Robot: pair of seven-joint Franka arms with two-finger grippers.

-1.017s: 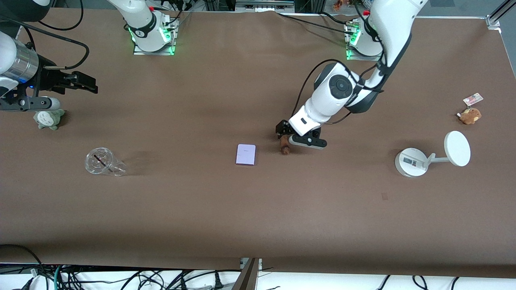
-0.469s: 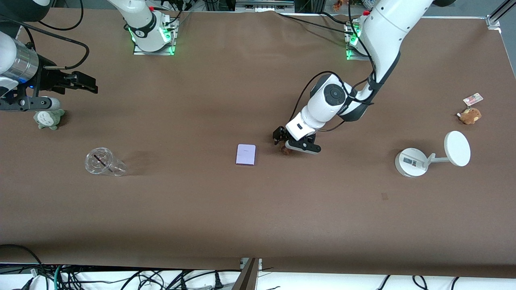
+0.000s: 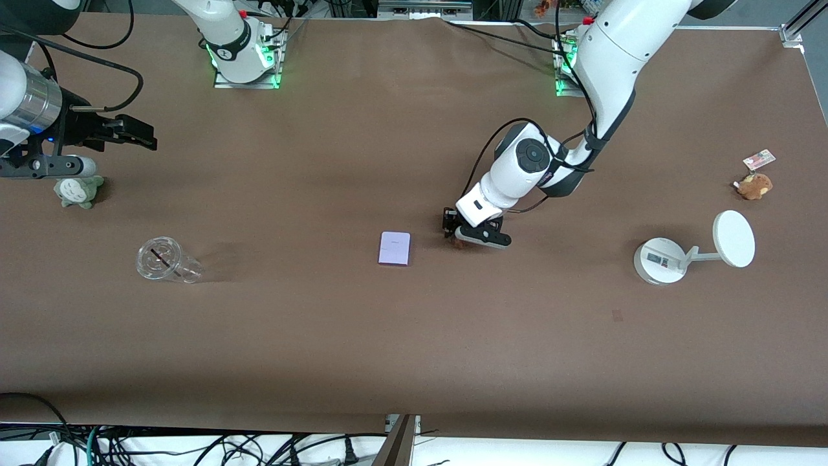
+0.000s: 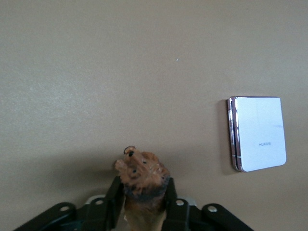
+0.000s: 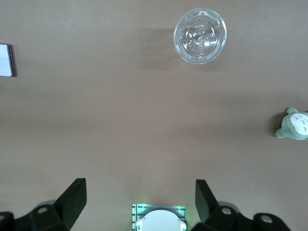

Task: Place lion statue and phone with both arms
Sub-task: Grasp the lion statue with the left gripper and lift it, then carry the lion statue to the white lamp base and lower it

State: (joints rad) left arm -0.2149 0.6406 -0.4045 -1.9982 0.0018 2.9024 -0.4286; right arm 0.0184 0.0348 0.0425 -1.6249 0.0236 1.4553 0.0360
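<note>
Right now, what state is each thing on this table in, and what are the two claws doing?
lion statue: between the left claw's fingers, on the table.
phone: flat, folded shut, untouched.
left claw: shut on the lion statue.
right claw: open, holding nothing, waiting in the air.
clear cup: upright.
grey-green plush: upright.
white stand: upright.
brown plush: resting, tag attached.
</note>
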